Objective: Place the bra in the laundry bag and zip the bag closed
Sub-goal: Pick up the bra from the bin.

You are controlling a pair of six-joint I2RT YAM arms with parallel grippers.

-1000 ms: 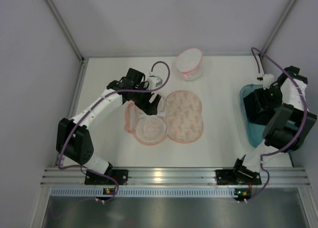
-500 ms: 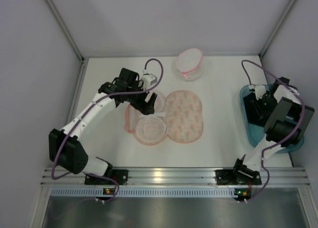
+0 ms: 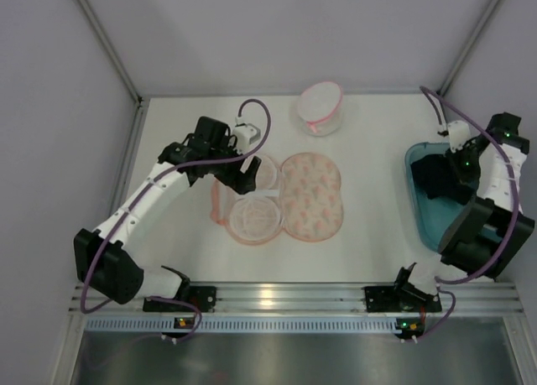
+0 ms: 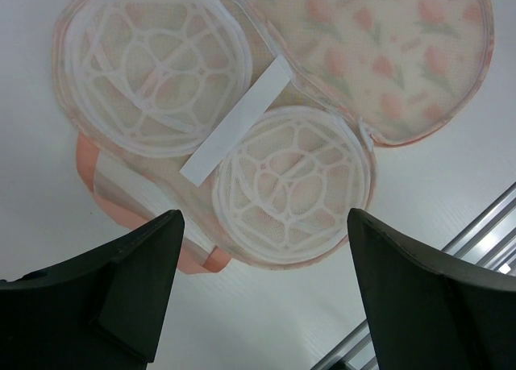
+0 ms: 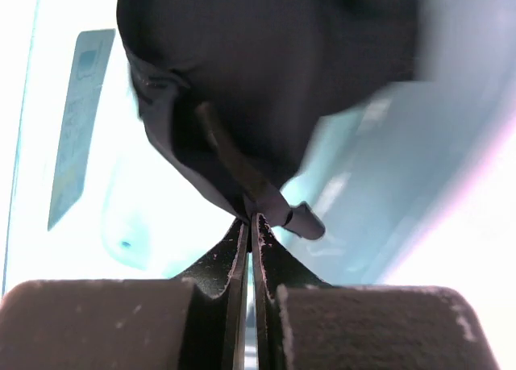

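on white table [image 3: 377,142] between grey walls [image 3: 50,108], laundry bag [image 3: 310,196], left jaws spread, right jaws pinching bra [image 5: 266,80]

The right gripper [image 5: 251,225] has closed on an edge of the bra [image 5: 266,88] inside the teal tub [image 3: 422,213].

White tabletop [image 3: 369,251], pale grey walls [image 3: 277,33] on three sides, aluminium rail [image 3: 285,297] along near edge

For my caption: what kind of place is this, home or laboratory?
Probably a robot test booth: a white table walled by plain panels, with the left arm and right arm bolted to an aluminium rail.
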